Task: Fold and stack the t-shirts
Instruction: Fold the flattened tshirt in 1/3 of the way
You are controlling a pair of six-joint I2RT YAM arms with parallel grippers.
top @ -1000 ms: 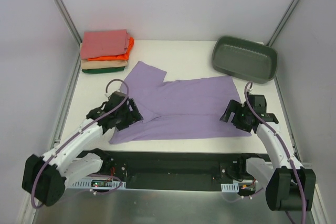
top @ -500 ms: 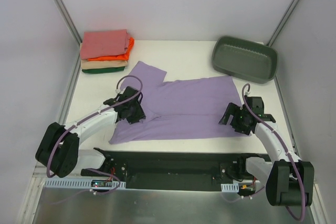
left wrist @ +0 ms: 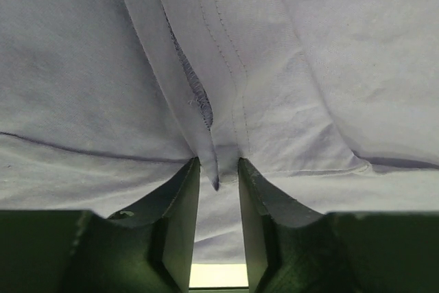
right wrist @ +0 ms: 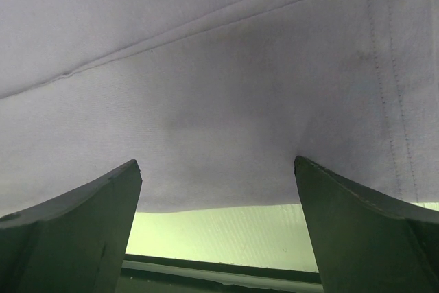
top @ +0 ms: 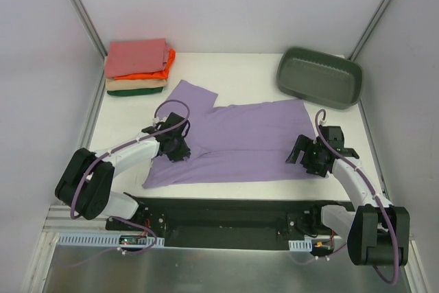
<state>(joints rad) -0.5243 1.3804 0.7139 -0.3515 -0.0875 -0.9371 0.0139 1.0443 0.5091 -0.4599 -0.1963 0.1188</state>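
Lavender t-shirt (top: 240, 142) lies spread flat in the middle of the table (top: 247, 66), sleeves twd the left arm, hem twd the right. The stack of folded t-shirts (top: 137, 66) sits at the far-left corner, well apart.

The left gripper (top: 180, 147) is down on the sleeve/shoulder area, jaws narrow w/ a raised ridge of cloth pinched btwn them. The right gripper (top: 312, 159) is at the hem edge, jaws spread wide, nothing held.

Step in hand, prob.: pinch and shift the sleeve-end cloth w/ the left gripper alone. To do it well:
- make sure the left pinch has a proper bite, not just the seam tip
- keep the right jaws still and open at the hem
- shift the sleeve end gently so the cloth doesn't skew

Top cam gives the layout and the right jaws spread wide. Left wrist cam shows the stitched seam ridge btwn the fingers (left wrist: 182, 217). Right wrist cam shows the hem edge crossing btwn wide-apart fingers (right wrist: 82, 224); can't tell if they touch the cloth
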